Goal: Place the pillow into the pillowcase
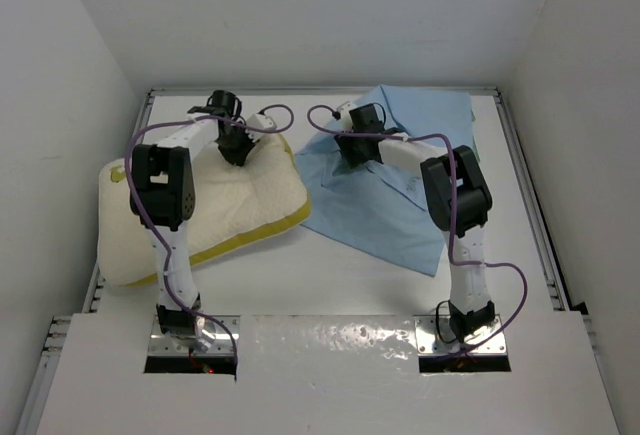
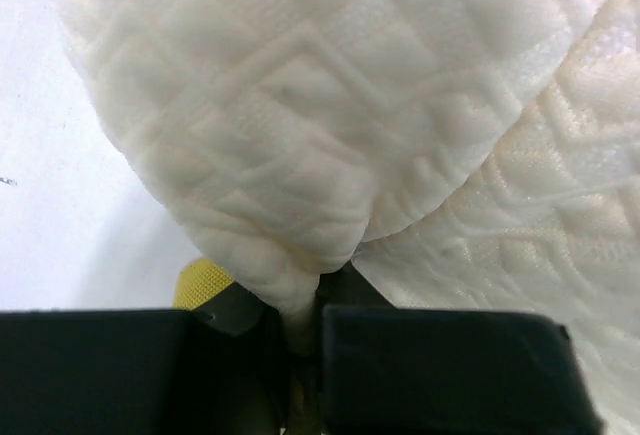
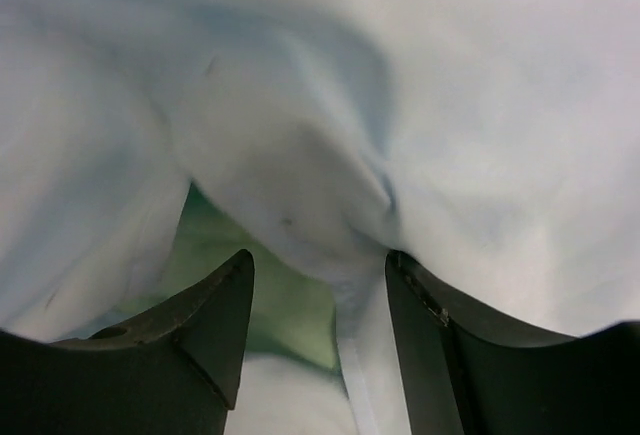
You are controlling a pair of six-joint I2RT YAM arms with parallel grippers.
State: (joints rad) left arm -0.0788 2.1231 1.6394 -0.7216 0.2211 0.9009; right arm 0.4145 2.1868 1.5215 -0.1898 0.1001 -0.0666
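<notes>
The pillow is laid on the table, cream-white and quilted, with its yellow edge band turned toward the arm bases. Just to the right of the pillow, the pillowcase is spread mostly flat with its light blue side up. Its near-left corner is brought right up against the pillow's right end, though whether the two touch cannot be told from above.

The left gripper is set down on the far right corner of the pillow. In the left wrist view a fold of the quilted cover is seen pinched tight between the two dark fingers, so this gripper is clenched on the pillow. A small patch of yellow is visible just beside the pinched fold.

The right gripper is lowered onto the pillowcase edge that faces the pillow, toward its far end. In the right wrist view the fingers are held well apart. A raised ridge of blue cloth is found between them, lying against one finger, while a gap is left beside the other, and through it shiny green fabric is seen. The cloth is not clamped; the jaws are spread.
</notes>
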